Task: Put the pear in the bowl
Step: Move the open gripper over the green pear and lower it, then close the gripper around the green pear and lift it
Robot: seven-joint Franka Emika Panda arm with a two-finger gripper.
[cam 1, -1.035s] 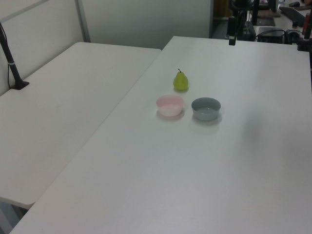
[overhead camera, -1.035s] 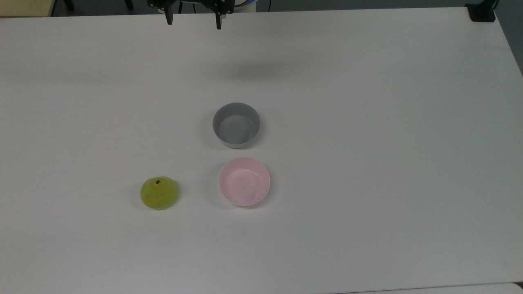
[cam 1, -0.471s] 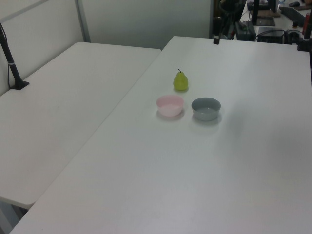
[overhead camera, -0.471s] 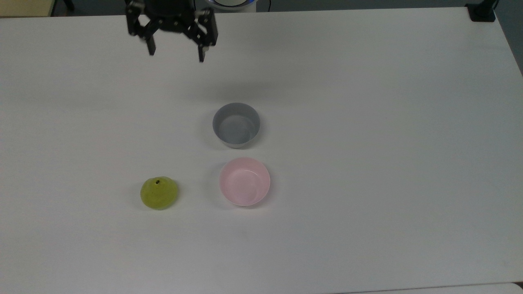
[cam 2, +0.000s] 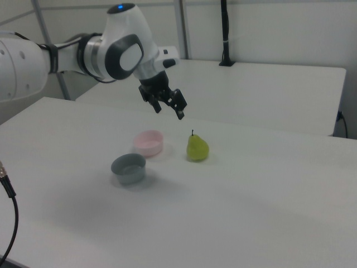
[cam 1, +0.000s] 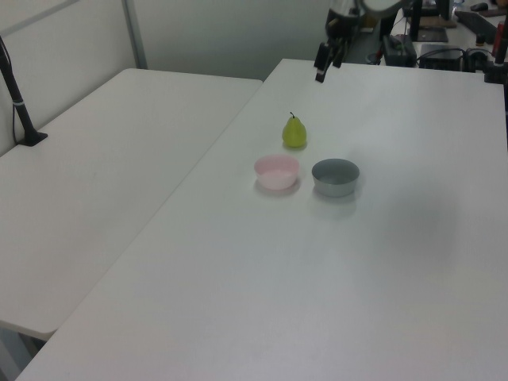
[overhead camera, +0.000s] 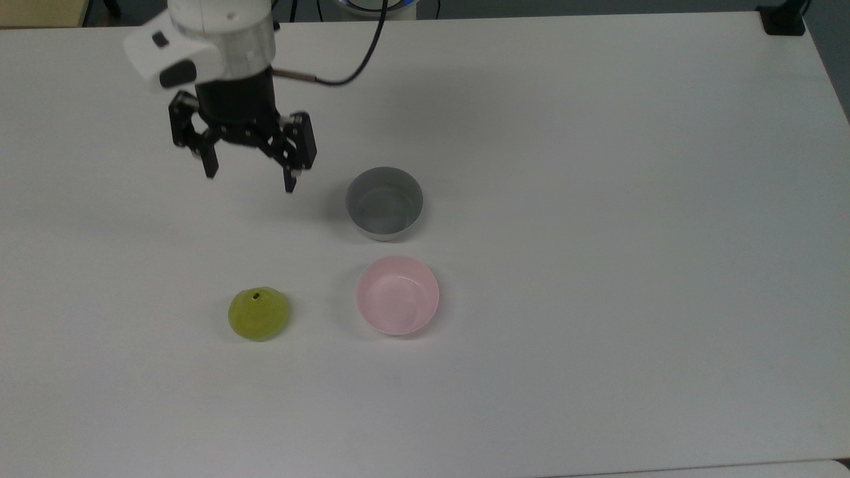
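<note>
Right, gripper [overhead camera: 250,176] is wide open and empty, so center it over the upright pear [overhead camera: 258,314], then descend and grip low.

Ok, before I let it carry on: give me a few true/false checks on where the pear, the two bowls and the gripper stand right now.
1. The pear stands on the table, outside both bowls. True.
2. The gripper is shut on the pear. False: its fingers are open and empty, up in the air and away from the pear.
3. The pink bowl has nothing in it. True.
4. The grey bowl is stacked inside the pink bowl. False: they sit side by side on the table with a gap between them.
5. In the top view, the pear lies to the right of the pink bowl. False: it lies to the top view's left of it.
</note>
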